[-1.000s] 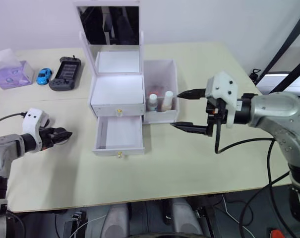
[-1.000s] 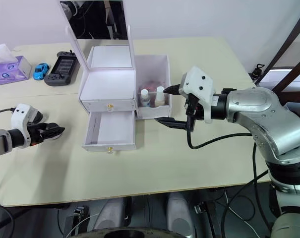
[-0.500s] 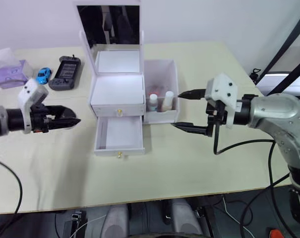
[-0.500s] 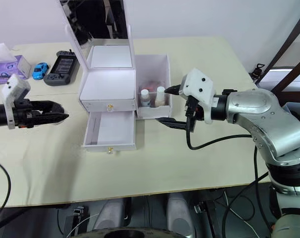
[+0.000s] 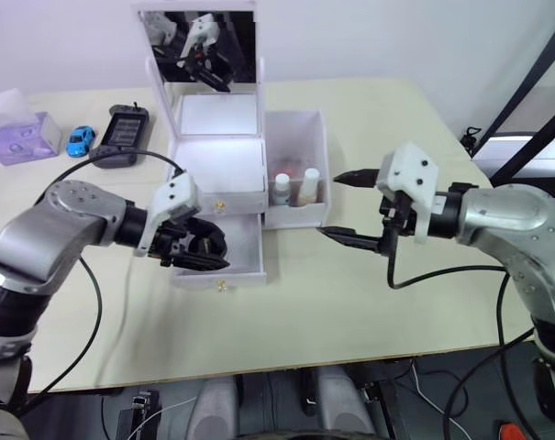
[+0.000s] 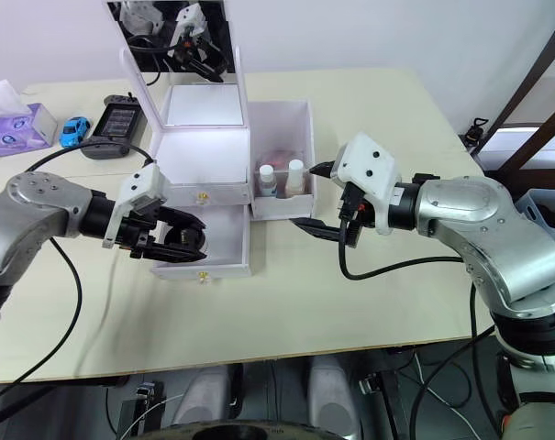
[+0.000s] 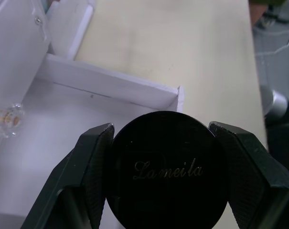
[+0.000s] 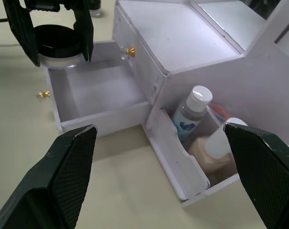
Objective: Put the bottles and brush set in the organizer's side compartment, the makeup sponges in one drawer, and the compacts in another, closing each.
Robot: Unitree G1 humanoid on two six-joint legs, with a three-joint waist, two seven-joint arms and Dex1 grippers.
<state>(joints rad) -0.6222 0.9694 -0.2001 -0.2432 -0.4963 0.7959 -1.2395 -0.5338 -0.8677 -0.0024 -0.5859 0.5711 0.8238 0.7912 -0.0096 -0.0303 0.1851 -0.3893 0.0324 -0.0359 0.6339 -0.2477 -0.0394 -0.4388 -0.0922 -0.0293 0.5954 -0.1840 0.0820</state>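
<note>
Left gripper (image 5: 196, 249): clenched on a round black compact (image 7: 167, 170); both fingers press its rim, left of centre in the left eye view.
Compact: held above the open lower drawer (image 5: 224, 250); the wrist view shows the drawer's white floor behind it. Pale script on the lid. It does not touch the drawer floor.
Right gripper (image 5: 349, 205): released, fingers spread wide with nothing between them, right of centre in the left eye view, just beside the organizer's right wall.
Organizer (image 5: 217, 170): white box at upper centre of the table (image 5: 369, 302), mirror lid (image 5: 200, 46) upright at the top of the frame.
Upper drawer (image 5: 218, 202): pushed in, gold knob showing at its front.
Lower drawer: pulled out toward the lower edge of the frame, gold knob on its front lip.
Side compartment (image 5: 298, 174): open-topped bin on the organizer's right side, at frame centre.
Bottles: two white-capped ones stand upright, close side by side, at the front of the side compartment; the clear one with a teal label (image 8: 190, 114) and the tan one (image 8: 212, 148).
Brush set: something pink and red (image 5: 291, 169) lies behind the bottles in the bin; probably the bagged brushes, but too hidden to confirm.
Other items, upper left of the frame: black game console (image 5: 120, 134), small blue toy car (image 5: 80, 140), purple tissue pack (image 5: 22, 137), all well apart from the organizer.
</note>
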